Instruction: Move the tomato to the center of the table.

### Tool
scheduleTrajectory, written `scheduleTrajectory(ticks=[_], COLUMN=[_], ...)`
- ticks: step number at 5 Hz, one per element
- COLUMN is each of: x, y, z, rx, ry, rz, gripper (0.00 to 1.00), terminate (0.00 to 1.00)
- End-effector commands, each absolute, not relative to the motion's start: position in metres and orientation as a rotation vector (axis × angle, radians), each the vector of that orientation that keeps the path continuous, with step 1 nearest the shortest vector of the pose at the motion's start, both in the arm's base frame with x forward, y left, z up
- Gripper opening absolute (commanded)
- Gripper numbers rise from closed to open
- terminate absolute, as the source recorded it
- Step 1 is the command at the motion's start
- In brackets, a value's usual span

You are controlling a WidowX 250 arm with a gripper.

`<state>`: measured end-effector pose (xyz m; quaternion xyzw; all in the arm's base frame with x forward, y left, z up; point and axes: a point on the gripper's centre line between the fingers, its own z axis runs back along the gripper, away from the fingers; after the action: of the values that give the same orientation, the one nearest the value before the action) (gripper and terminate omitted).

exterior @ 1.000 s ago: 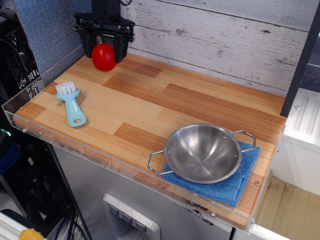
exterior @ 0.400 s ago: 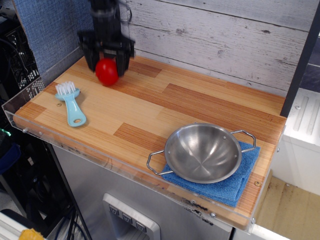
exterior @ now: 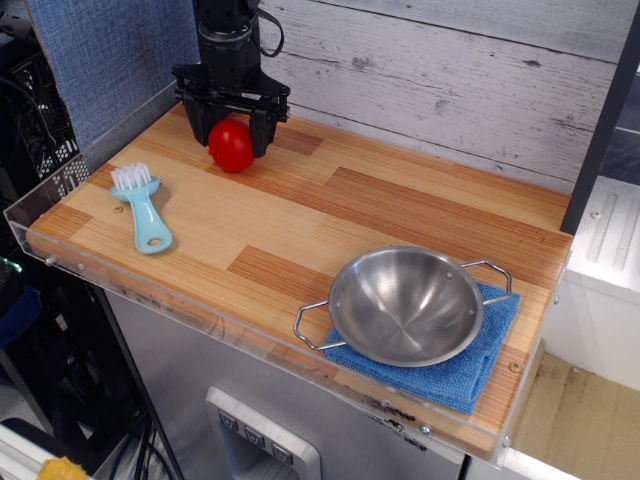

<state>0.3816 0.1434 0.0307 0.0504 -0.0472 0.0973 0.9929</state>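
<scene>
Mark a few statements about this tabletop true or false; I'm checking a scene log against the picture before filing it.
1. The glossy red tomato sits between the black gripper's fingers near the table's back left. True.
2. The steel two-handled bowl holds the tomato. False: the bowl is empty.
3. The bowl rests on a folded blue cloth. True.
4. The light blue brush with white bristles lies inside the bowl. False: it lies on the wood plank table near the left edge.
5. The tomato is already at the table's center. False: it is near the back left corner.
</scene>
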Motion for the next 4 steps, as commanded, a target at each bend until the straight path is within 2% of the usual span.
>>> scheduleTrajectory(ticks=[1,4], x=[0.378,0.364], y=[0.162,0.158], z=[0.054,0.094], rx=[0.117,0.065], ry=[-0.140,-0.203], rz=[0.199,0.180], gripper=[1.00,1.00], terminate=[0.00,0.00])
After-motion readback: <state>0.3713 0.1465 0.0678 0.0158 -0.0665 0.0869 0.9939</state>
